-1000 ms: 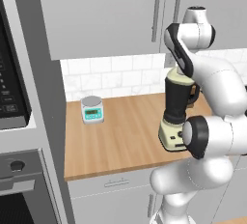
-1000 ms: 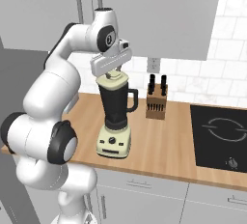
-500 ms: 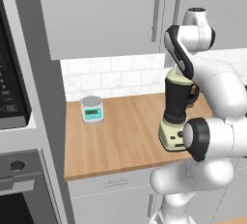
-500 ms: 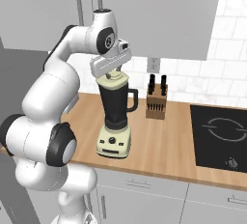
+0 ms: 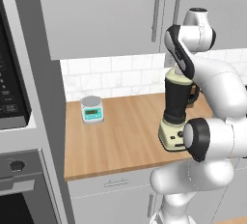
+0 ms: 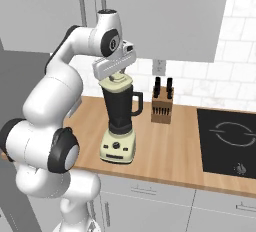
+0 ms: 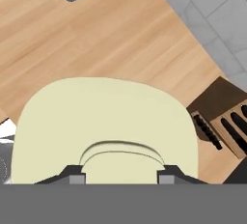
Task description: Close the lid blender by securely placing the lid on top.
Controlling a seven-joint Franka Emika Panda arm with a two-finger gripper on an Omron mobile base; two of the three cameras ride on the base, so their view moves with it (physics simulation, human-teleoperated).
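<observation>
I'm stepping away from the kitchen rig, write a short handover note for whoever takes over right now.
Hand: shut on the lid's raised knob, directly above the jar.
Lid: pale cream disc, held over the mouth of the blender; it looks to be at the rim, but whether it is fully seated cannot be told.
Blender: upright on the wooden counter, dark jar on cream base, handle toward the knife block. The grey scale stands apart near the backsplash.
Done: lid carried to the jar top.
Left: press it down flush, open the hand, lift straight up.
</observation>
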